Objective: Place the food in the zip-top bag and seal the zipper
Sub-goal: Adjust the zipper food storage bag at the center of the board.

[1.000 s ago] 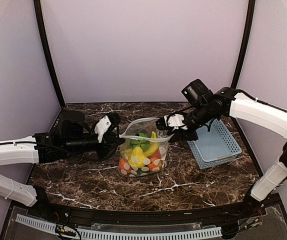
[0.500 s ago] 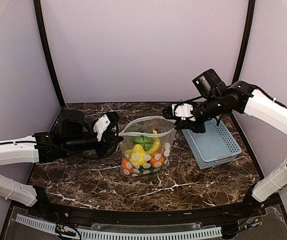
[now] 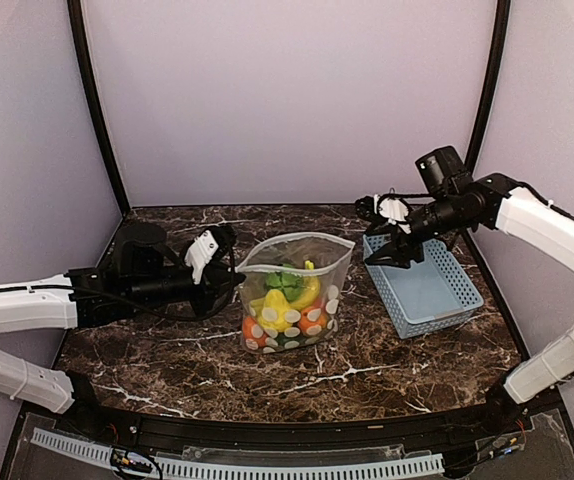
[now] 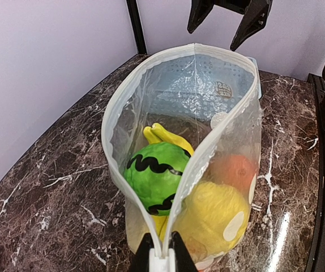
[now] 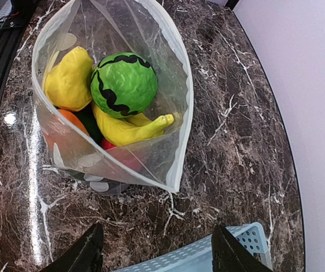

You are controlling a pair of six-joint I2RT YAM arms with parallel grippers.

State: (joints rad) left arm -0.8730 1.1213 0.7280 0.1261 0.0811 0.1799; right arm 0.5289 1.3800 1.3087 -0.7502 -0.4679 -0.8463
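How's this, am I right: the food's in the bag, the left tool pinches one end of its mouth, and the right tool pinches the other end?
No: the right tool is open and apart from the bag, by the blue basket, as the top view shows. The food is in the bag, and the left tool pinches one end.

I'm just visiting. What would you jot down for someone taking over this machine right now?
Left gripper: shut on the zipper at one end of the zip-top bag mouth.
Right gripper: open, holding nothing, above the light-blue basket, apart from the bag.
Food: inside the bag, which stands upright on the table.
Done: food bagged, none seen outside.
Left: press the wide-open zipper shut along its length.
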